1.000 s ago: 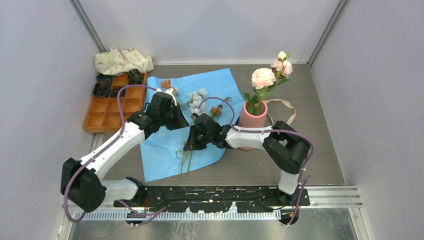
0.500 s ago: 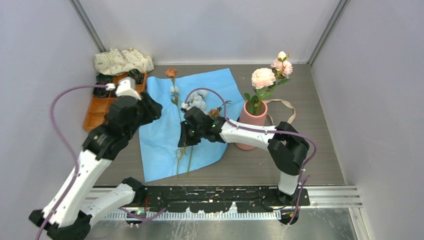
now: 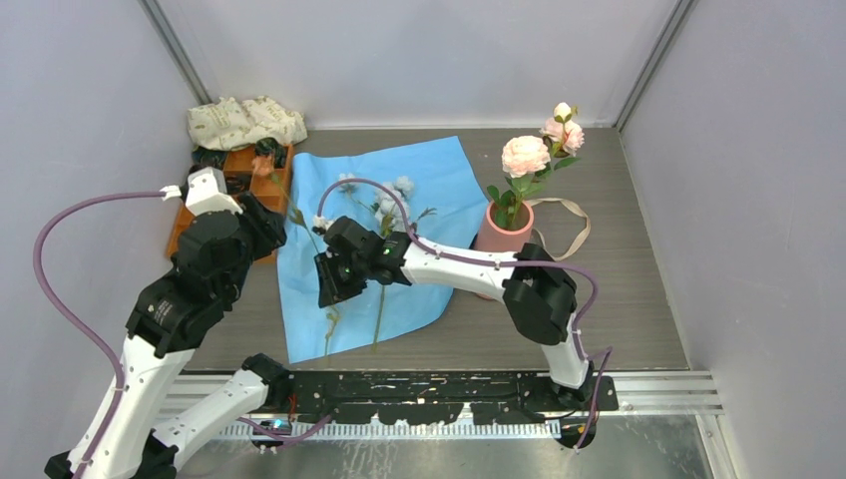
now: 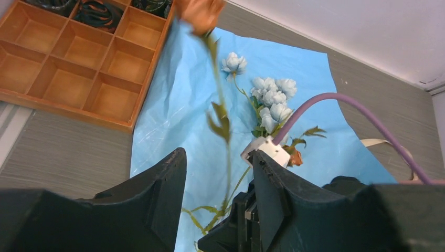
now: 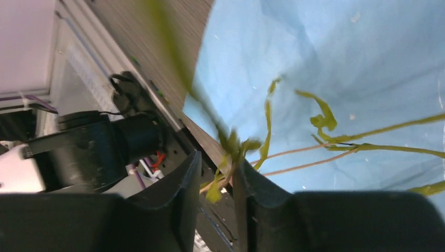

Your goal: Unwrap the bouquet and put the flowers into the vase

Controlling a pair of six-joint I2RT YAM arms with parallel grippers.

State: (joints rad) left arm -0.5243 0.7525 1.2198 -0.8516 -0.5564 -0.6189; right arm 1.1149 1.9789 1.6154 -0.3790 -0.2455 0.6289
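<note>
Stem (image 4: 216, 79) in right jaws; left jaws half-open

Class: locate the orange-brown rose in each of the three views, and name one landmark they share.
Top external: orange-brown rose, upper left of centre.
Left wrist: top edge, left of centre.
Right wrist: bloom not in view.
Shared landmark: blue paper, in all three.

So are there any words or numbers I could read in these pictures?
No text can be read anywhere.
cream cloth: dark printed marks, too small to tell whether they are letters.
blue paper: plain, no writing.
pink vase: plain, no writing.
</note>
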